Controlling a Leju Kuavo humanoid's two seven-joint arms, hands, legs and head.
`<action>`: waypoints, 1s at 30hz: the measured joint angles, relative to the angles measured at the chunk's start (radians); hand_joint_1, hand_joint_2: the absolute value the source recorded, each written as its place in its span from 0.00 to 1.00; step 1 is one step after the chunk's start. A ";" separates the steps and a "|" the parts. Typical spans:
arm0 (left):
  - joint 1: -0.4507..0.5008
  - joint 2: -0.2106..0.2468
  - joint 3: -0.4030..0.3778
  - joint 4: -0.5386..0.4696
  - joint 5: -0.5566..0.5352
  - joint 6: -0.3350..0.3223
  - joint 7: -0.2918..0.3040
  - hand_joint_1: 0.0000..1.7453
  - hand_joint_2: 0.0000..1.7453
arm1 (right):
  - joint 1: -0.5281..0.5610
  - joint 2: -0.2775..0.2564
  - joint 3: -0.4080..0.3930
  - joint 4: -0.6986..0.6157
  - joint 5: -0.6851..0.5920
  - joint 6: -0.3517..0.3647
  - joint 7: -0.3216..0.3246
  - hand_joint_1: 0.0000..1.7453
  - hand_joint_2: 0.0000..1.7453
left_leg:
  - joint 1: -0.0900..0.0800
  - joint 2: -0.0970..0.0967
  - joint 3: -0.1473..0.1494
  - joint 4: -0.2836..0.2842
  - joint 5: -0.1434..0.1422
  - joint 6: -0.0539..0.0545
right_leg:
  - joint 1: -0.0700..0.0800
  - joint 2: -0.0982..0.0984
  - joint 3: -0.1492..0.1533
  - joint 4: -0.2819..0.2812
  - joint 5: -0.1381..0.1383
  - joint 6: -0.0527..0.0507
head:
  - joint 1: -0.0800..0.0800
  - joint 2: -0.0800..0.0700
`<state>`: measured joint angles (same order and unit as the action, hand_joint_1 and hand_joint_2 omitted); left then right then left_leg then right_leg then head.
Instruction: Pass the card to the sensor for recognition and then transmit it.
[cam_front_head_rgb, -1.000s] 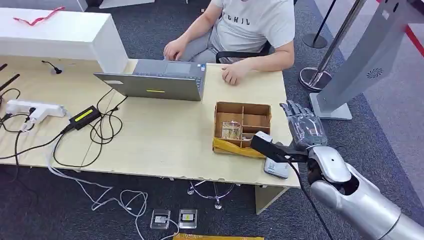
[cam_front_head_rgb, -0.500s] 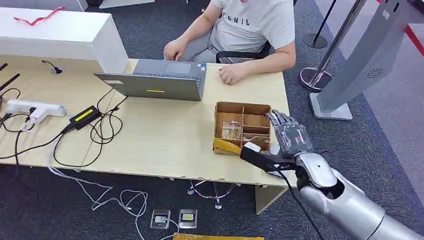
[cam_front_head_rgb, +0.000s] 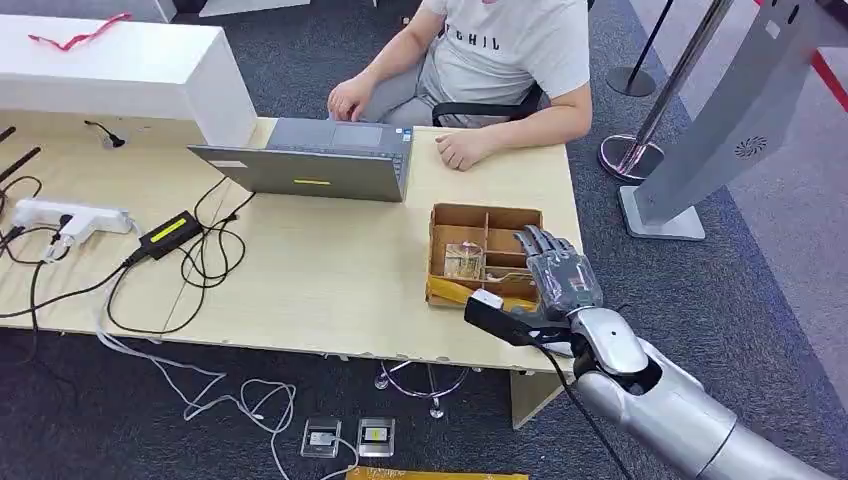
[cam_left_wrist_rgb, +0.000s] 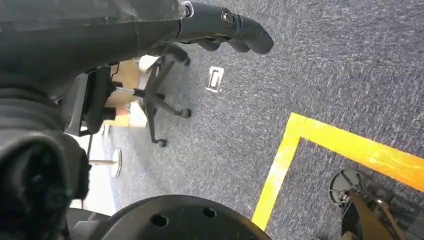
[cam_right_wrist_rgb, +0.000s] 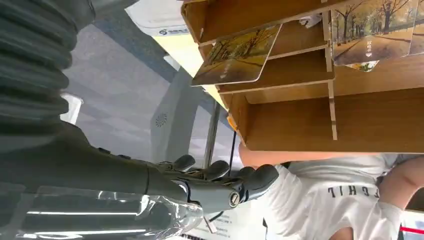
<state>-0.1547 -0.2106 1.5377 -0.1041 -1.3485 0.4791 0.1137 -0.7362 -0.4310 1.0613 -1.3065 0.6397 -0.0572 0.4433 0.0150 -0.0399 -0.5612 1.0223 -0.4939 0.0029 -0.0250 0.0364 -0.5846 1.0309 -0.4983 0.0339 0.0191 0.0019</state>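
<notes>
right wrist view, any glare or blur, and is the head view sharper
Right wrist view: bright reflection streaks on the clear shiny cover of the right hand, whose near ribbed part looks soft; the tree-printed card in the brown wooden divided box is crisp. Head view: evenly lit, sharp, with soft shadows on the pale wooden table.

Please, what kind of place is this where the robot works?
Probably an office or a reception desk in an indoor hall. A person sits at a laptop on a light wooden desk, the floor is grey carpet, and a barrier post stands nearby.
</notes>
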 joint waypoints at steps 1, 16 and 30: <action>0.000 0.000 0.000 0.000 -0.001 0.002 0.000 0.00 0.00 | 0.000 0.006 0.000 0.010 0.000 -0.005 -0.005 0.00 1.00 | 0.000 0.000 0.000 0.000 0.000 0.000 | 0.000 0.000 0.000 0.000 0.000 0.000 | 0.000 0.000; -0.001 -0.005 0.000 0.000 -0.005 0.011 0.000 0.00 0.00 | 0.000 0.061 0.000 0.112 -0.005 -0.030 -0.026 0.96 1.00 | 0.000 0.000 0.000 0.000 0.000 0.000 | 0.000 0.000 0.000 0.000 0.000 0.000 | 0.000 0.000; -0.001 -0.006 0.000 0.000 -0.010 0.011 -0.005 0.00 0.00 | 0.005 0.066 -0.002 0.160 0.013 -0.051 -0.032 0.00 1.00 | 0.000 0.000 0.000 0.000 0.000 0.000 | 0.000 0.000 -0.001 0.000 0.000 0.000 | 0.000 0.000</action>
<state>-0.1561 -0.2163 1.5377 -0.1041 -1.3588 0.4902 0.1091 -0.7311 -0.3647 1.0590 -1.1467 0.6527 -0.1080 0.4109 0.0150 -0.0396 -0.5608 1.0223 -0.4939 0.0028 -0.0250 0.0367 -0.5852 1.0307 -0.4983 0.0339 0.0191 0.0019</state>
